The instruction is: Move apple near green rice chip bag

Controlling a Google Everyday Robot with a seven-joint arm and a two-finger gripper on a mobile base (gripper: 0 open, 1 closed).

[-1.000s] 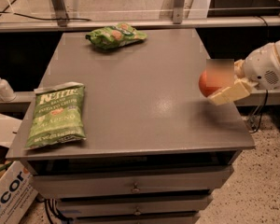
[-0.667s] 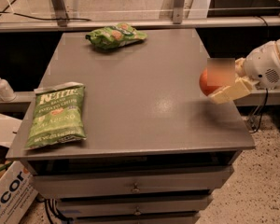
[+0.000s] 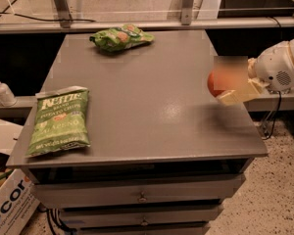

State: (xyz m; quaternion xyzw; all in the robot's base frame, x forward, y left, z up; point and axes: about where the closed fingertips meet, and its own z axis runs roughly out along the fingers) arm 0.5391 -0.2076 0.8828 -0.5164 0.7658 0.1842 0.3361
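Holding the apple [image 3: 214, 86] off the right edge of the tabletop [image 3: 152, 92]

The gripper [image 3: 229, 92] sits at the right side of the frame, about mid-height, reaching in from a white rounded arm [image 3: 279, 65] that enters from the right border. Its cream-coloured fingers [image 3: 233, 98] are clenched around the apple, one of them showing below and to the right of the fruit. Only the left, red-orange part of the apple shows clearly; the rest is blurred over. The apple hangs clear of the grey tabletop near its right edge, and a soft shadow lies on the surface just beneath it.

The green rice chip bag [image 3: 121, 37] lies at the upper middle of the frame, near the far edge of the tabletop, puffy and bright green with orange-tan rounds on it. It is well apart from the apple, across the tabletop to the upper left of it.

A larger, flatter green bag with white lettering [image 3: 59, 122] lies at the left of the frame, near the front left corner of the tabletop, far from both the apple and the small bag.

Below the tabletop, grey drawers [image 3: 137, 195] run across the bottom of the frame. A pump bottle [image 3: 1, 89] stands on a ledge at the far left, and a cardboard box [image 3: 10, 204] sits on the floor in the lower left corner
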